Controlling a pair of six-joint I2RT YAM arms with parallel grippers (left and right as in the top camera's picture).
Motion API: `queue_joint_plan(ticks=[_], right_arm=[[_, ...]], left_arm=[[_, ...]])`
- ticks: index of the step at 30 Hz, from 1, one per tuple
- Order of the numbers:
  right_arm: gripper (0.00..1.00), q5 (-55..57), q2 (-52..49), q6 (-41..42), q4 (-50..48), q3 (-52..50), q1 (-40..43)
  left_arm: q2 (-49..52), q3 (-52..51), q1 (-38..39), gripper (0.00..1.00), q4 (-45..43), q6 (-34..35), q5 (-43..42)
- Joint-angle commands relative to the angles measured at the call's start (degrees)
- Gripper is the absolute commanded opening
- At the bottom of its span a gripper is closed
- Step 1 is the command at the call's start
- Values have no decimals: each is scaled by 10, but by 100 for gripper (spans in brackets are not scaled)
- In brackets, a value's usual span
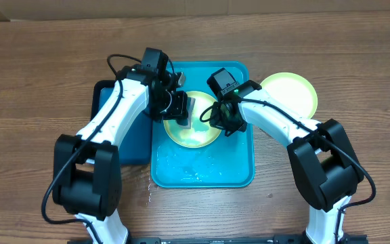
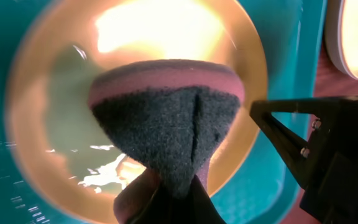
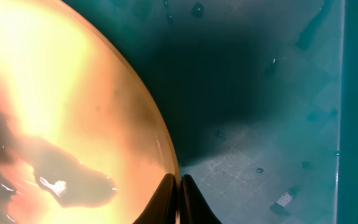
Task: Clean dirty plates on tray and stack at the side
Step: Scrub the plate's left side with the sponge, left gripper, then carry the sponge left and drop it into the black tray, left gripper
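A pale yellow-green plate (image 1: 193, 129) lies in the turquoise tray (image 1: 239, 169), wet inside. My left gripper (image 1: 181, 112) is shut on a pink and dark grey sponge (image 2: 166, 118), held over the plate (image 2: 55, 124). My right gripper (image 1: 223, 120) is shut on the plate's right rim (image 3: 166, 155); its two fingertips (image 3: 179, 186) pinch the edge. A second pale yellow-green plate (image 1: 288, 95) lies on the table right of the tray, also showing in the left wrist view (image 2: 356, 37). The light blue plate is out of view.
A smaller dark blue tray (image 1: 107, 102) sits left of the turquoise tray, partly under my left arm. Water drops lie on the tray floor (image 3: 278, 124). The wooden table (image 1: 39, 81) spreads all round.
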State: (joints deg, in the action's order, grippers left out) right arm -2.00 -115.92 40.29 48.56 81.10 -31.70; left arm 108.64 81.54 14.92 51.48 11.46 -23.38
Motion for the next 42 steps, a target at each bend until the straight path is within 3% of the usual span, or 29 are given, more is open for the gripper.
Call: queue_joint_plan(ticks=[1,16,25,32,38,42], right_arm=[[4,-5,0,0,-2,-2,-5],[4,-5,0,0,-2,-2,-5],[4,-5,0,0,-2,-2,-5],[4,-4,0,0,-1,-2,-5],[4,-4,0,0,-1,-2,-5],[4,-4,0,0,-1,-2,-5]], left_arm=[[0,-3,13,4,1,6,75],[94,-36,27,4,-64,56,137],[108,-26,24,4,-54,14,-62],[83,36,2,4,3,-42,-197],[16,88,-24,4,58,-66,-183],[-41,92,-48,4,84,-60,-96]])
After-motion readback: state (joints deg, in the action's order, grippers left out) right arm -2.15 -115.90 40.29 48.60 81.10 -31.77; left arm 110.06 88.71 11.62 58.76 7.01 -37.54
